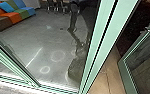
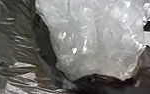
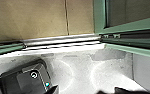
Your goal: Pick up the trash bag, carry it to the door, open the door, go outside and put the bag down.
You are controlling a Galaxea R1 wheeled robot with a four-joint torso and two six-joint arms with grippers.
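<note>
A black trash bag (image 2: 16, 47) crowds close before the robot's L wrist cam, its dark, creased plastic wrapped around a crinkled, whitish see-through mass (image 2: 93, 42) that catches the light in small bright spots. Whether the bag sits btwn the L gripper's jaws or just beside them can't be told, nor whether those jaws are spread or pressed together; same for the R gripper's jaws, state unclear. In the head view, a pale-green door frame (image 1: 94, 47) runs at a slant beside glass, w/ tan paving (image 1: 108, 75) btwn it & a 2nd green frame (image 1: 124, 72) at R. A multicolored sofa (orange, blue, green & brown, for the record) (image 1: 14, 15) and chairs (image 1: 57, 7) appear at the far side of a gray floor (image 1: 28, 32) marked w/ pale rings & a bright streak. From the R wrist, a metal threshold (image 3: 63, 43) divides tan paving from gray floor; a dark boxy unit (image 3: 23, 77) w/ a round white mark & a small blue-green light is near the sill, on the gray side, w/ a green-framed glass panel (image 3: 131, 12) across the threshold.
</note>
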